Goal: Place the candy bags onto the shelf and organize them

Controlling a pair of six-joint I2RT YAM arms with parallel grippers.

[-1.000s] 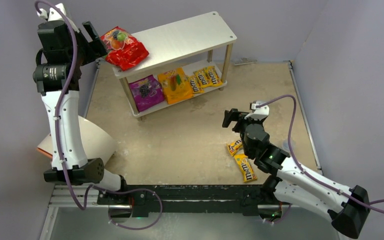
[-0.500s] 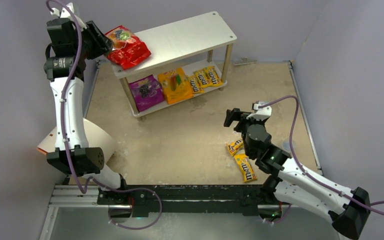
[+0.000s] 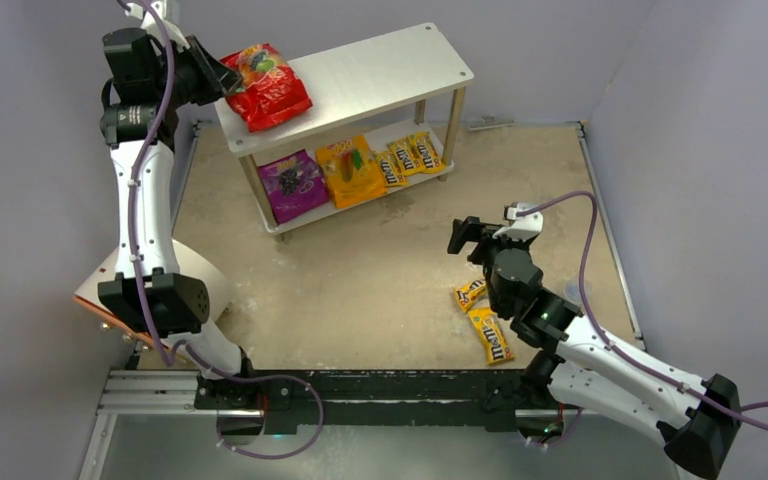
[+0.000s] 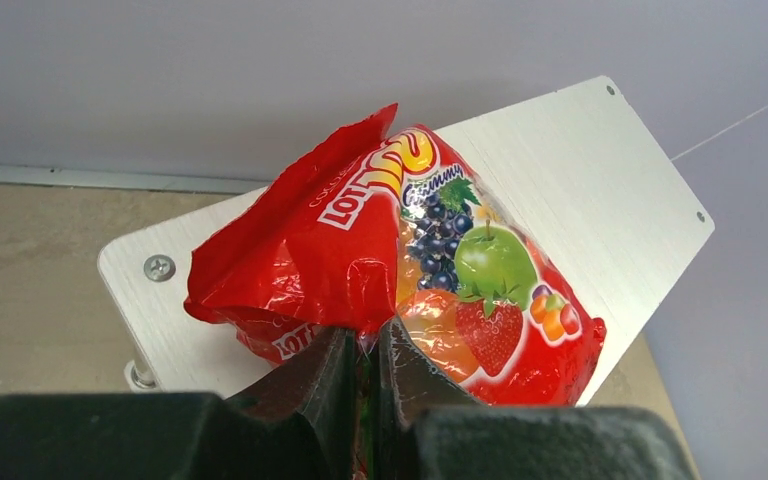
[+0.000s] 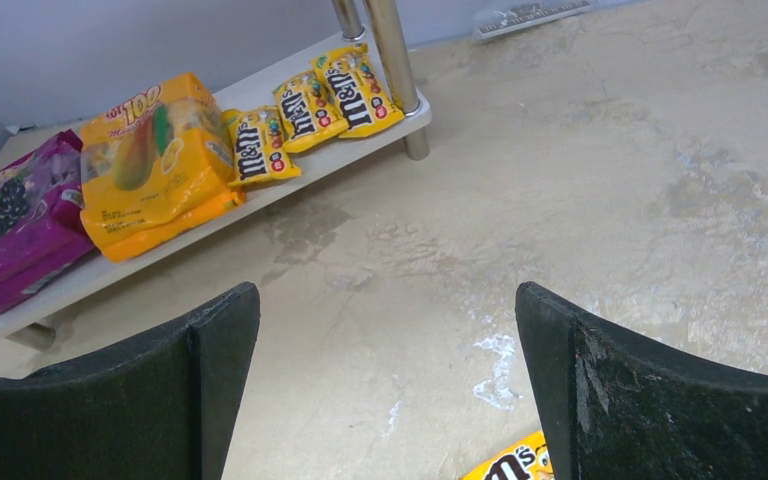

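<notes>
While the right arm has kept its place, the left has nudged the red bag inward over the past second and only just closed on it.

- Left pincer (image 4: 365, 335): closed hard on a fold at the near edge of the red bag (image 4: 400, 260) – no gap shows between the fingers.
- Red bag: a second ago it hung off the 9 o'clock end of the shelf (image 3: 390, 70). Now it lies over that end of the top board, though the wrist view cannot show whether its full weight rests there.
- Lower board (image 5: 340, 152): purple bag (image 3: 292, 184), orange bag (image 3: 350, 170) and three packets (image 3: 405, 158) in a row, running from 9 to 3 o'clock.
- Right pincer (image 3: 465, 238): spread wide, holding nothing, above the bare bench (image 3: 380, 270).
- Loose packets: two on the bench at about 4 o'clock, one (image 3: 470, 294) just beside the other (image 3: 490, 335), under the right arm.

Judgement – the red bag looks ready for release. With that done, only the two loose packets would remain unshelved.
</notes>
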